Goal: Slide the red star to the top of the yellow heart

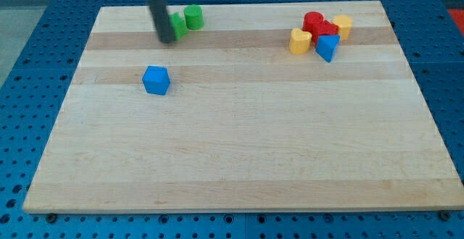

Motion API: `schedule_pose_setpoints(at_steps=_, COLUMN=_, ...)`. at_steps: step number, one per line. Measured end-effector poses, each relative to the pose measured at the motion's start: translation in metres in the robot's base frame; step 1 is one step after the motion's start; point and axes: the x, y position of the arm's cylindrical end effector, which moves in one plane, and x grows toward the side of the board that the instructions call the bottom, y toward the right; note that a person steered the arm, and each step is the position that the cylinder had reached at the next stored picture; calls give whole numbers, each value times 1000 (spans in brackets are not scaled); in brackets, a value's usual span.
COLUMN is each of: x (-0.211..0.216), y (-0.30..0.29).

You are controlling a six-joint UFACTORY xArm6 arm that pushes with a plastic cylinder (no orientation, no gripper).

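Note:
The red star (326, 30) sits in a tight cluster at the board's upper right, touching the yellow heart (300, 41) on its left. A red cylinder (313, 20) is just above it, a yellow block (342, 27) to its right and a blue triangle (327, 48) below it. My tip (167, 40) is far to the left of the cluster, at the upper left of the board, right beside a green block (177, 26) that the rod partly hides.
A green cylinder (193, 17) stands just right of the rod near the board's top edge. A blue cube (156, 80) lies below my tip. The wooden board (239, 152) rests on a blue perforated table.

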Motion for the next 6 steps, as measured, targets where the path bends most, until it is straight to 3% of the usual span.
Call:
schedule_pose_setpoints(at_steps=1, x=4, y=3)
schedule_pose_setpoints(at_steps=3, x=62, y=-105)
schedule_pose_setpoints(at_steps=4, x=100, y=-21)
schedule_pose_setpoints(at_steps=6, x=95, y=157)
